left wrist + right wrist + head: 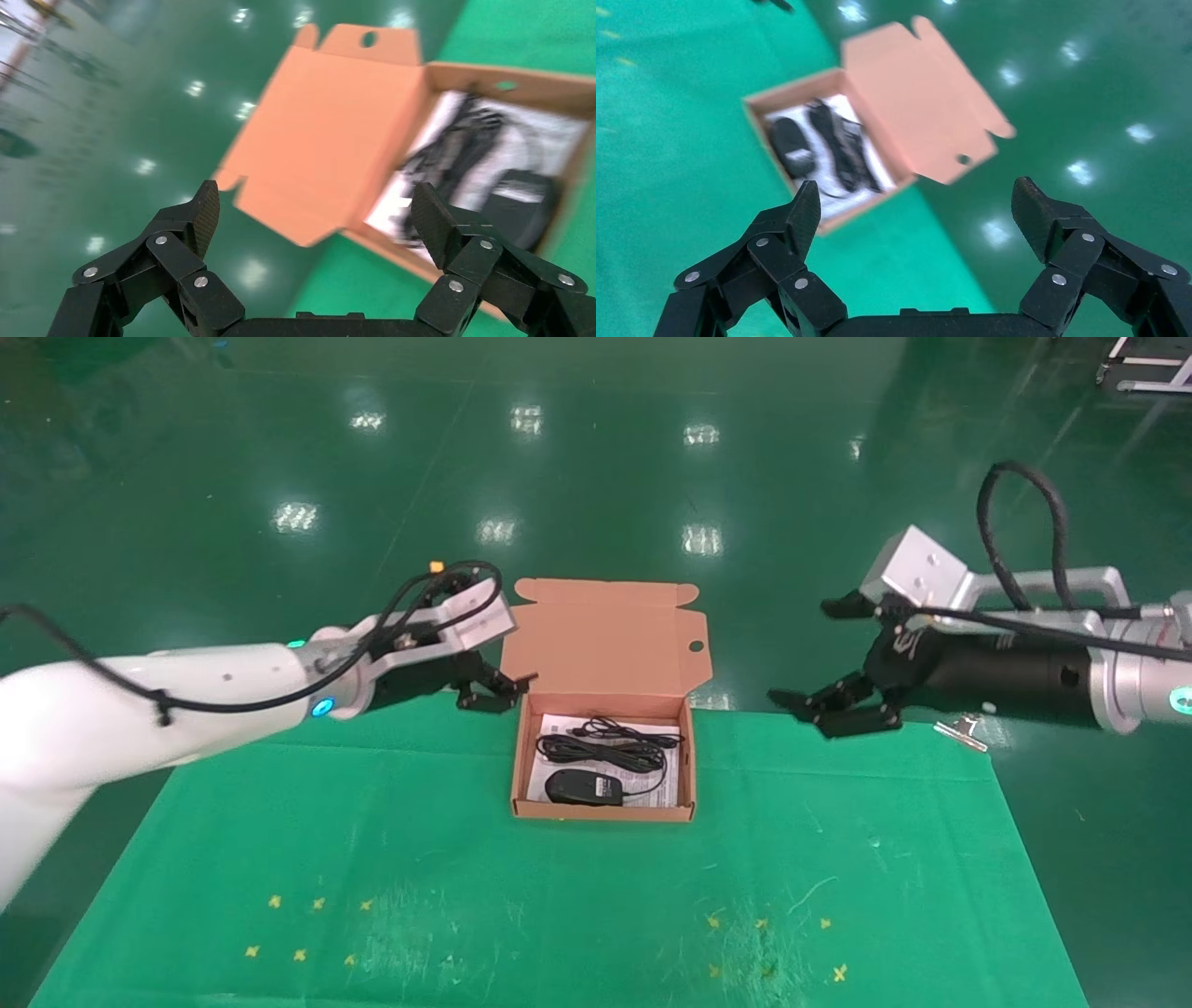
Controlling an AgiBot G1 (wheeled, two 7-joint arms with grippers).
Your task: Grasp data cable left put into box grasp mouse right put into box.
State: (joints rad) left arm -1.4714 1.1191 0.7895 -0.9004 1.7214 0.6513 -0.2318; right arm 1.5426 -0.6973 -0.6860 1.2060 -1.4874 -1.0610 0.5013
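The salmon-orange box (603, 812) stands open at the middle back of the green cloth, with its lid (605, 635) leaning back. Inside, on a white sheet, the data cable (605, 744) lies at the back and the black mouse (583, 788) at the front. My left gripper (498, 691) is open and empty, just left of the box's back corner. My right gripper (803, 652) is open and empty, well to the right of the box. The left wrist view shows the gripper (315, 203), box (506, 74), cable (457, 144) and mouse (516, 203). The right wrist view shows the gripper (916, 196), box (793, 88), mouse (791, 144) and cable (842, 144).
The green cloth (559, 896) covers the table, with small yellow marks at the front left and right. A small metal piece (961, 731) lies at the cloth's back right corner. The table's far edge runs just behind the box, with shiny green floor beyond.
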